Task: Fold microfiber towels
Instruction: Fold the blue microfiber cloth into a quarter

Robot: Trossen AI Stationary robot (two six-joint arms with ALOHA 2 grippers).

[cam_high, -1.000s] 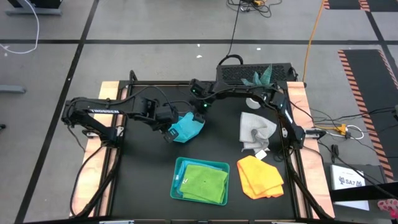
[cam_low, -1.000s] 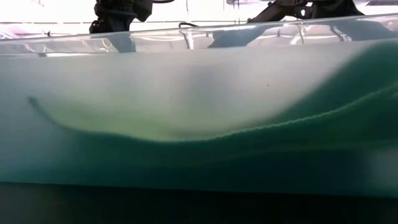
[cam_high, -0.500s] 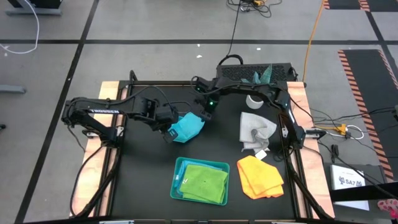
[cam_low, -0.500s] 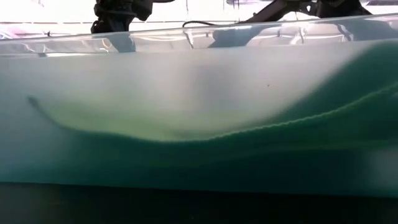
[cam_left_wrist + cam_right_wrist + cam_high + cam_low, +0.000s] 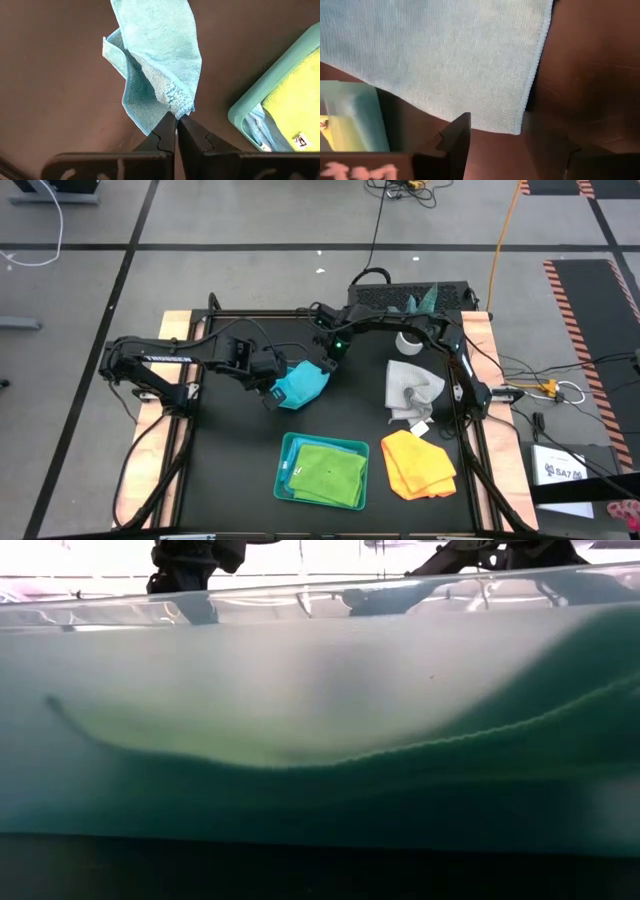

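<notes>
One green towel [image 5: 328, 472] lies folded in the tray [image 5: 287, 460]. The left claw [image 5: 176, 120] pinches the blue towel [image 5: 300, 385]; the right claw [image 5: 495, 135], apart, hovers nearby. Grey towel [image 5: 410, 390] and orange towel [image 5: 418, 463] wait.

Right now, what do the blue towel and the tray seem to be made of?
The blue towel, pinched in the left gripper, looks like soft microfiber: matte, with a fuzzy looped pile on its underside and a stitched hem. The tray looks like smooth molded plastic, probably hard: thin, even teal walls with rounded corners.
</notes>
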